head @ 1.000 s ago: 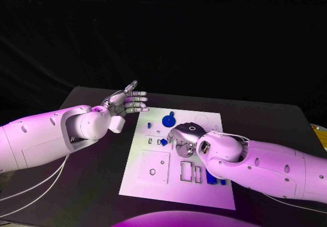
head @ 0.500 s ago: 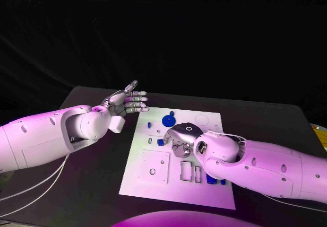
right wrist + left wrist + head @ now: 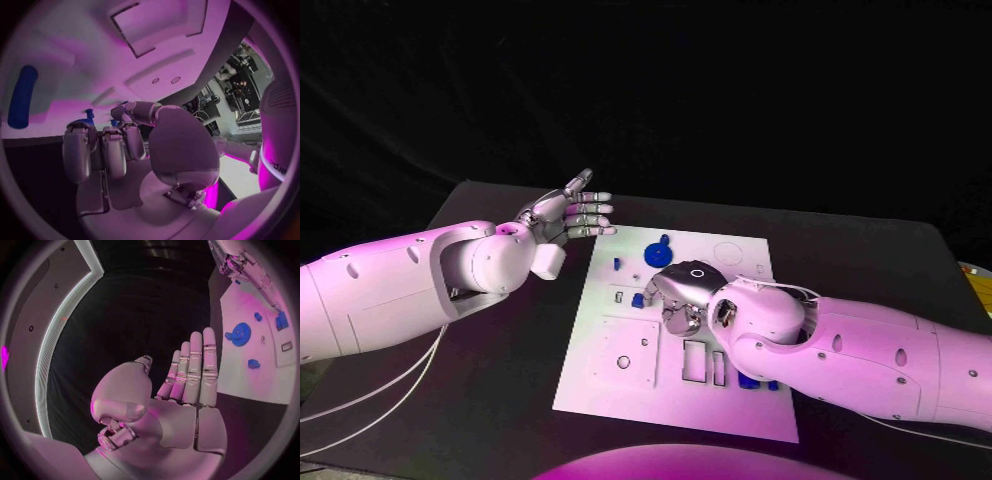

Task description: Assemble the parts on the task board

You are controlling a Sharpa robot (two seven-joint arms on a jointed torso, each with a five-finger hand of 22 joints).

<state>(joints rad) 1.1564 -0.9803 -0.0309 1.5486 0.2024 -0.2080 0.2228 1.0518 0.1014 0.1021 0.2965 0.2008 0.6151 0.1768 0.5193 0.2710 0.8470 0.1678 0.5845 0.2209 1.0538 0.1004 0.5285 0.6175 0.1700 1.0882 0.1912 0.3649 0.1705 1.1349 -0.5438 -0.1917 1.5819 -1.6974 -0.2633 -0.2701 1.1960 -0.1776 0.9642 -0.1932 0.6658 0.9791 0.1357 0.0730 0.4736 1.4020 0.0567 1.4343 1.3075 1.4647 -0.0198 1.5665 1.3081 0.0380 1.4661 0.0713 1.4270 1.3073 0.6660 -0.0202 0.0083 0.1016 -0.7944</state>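
The task board [image 3: 596, 385] lay in the middle of the table [image 3: 473, 420]. The left hand [image 3: 570, 217] hung above the table just beyond the board's far left corner. The right hand [image 3: 679, 293] was over the board's middle, behind 2 rectangular slots [image 3: 704, 362] and right of a square recess [image 3: 629, 352]. A round part [image 3: 655, 254] lay near the far edge.

Black table [image 3: 488, 390] under pink-purple light, black backdrop [image 3: 733, 90] rising behind the table's far edge, yellow object [image 3: 978, 285] just beyond the table's right edge, bright light strip [image 3: 59, 330] curving beside a grey panel [image 3: 31, 305]
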